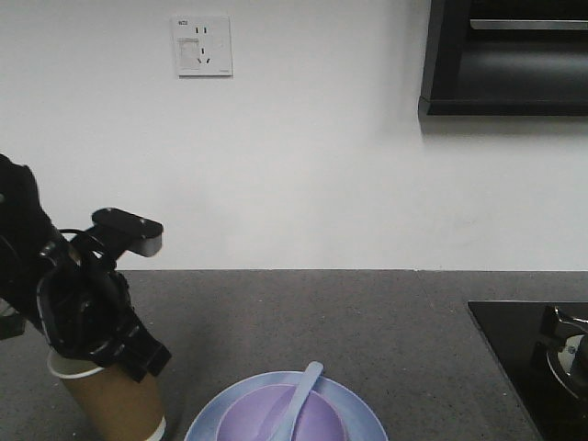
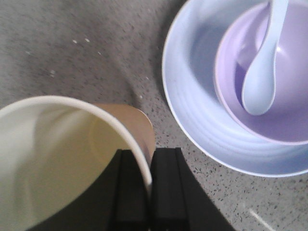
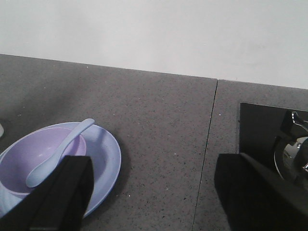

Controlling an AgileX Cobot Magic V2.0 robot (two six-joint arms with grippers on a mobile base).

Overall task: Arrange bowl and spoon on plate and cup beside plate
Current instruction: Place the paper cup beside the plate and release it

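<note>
Left gripper is pinched on the rim wall of the cup, one finger inside, one outside, no gap showing. The cup is held tilted above the counter just left of the plate, near it but not touching. The bowl sits on the plate; the spoon lies in the bowl, its handle leaning over the rim. Right gripper hangs wide open and empty, well to the right of the plate, with only its dark fingers showing at the frame corners.

Risks, as judged: the thin paper wall may stick to a finger on release, so a withdrawal that is not straight up could tip the cup toward the plate. A sideways drift could nudge the plate and roll the spoon out. The cup's base is not down yet.

Surface: dark grey speckled stone, matte, with a seam running front to back. A black cooktop lies at far right. White wall behind carries a socket plate; a dark cabinet hangs upper right.
</note>
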